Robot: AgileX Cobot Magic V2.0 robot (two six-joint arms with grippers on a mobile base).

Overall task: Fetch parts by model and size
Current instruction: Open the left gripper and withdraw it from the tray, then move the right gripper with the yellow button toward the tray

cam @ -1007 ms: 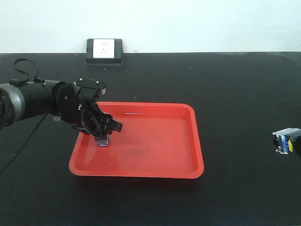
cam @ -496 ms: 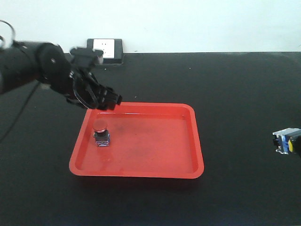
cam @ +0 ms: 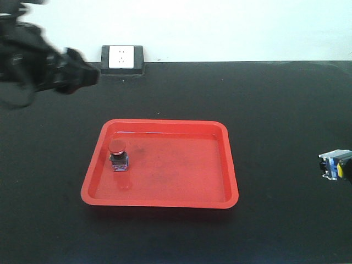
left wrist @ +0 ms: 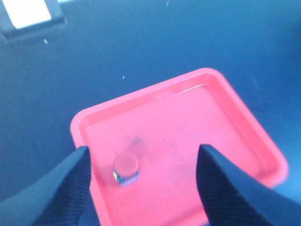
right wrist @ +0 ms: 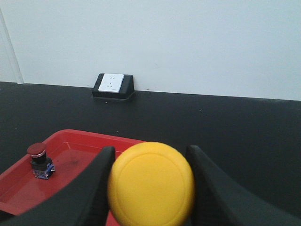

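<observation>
The right gripper (right wrist: pixel 150 149) is clamped on the yellow switch (right wrist: pixel 151 184), whose cap faces its camera. The red tray (right wrist: pixel 80 157) lies lower left of it. The left gripper (left wrist: pixel 142 155) gapes wide and empty above the upright red switch (left wrist: pixel 126 168) at the tray's left end. Black table (cam: pixel 275 99), white wall (cam: pixel 220 27), socket box (cam: pixel 122 59).

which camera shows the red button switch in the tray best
The exterior front view: the red button switch stands sharp, cap and base both clear, in the red tray. The left wrist view sees it blurred from above; the right wrist view shows it small, left of the yellow switch.
</observation>
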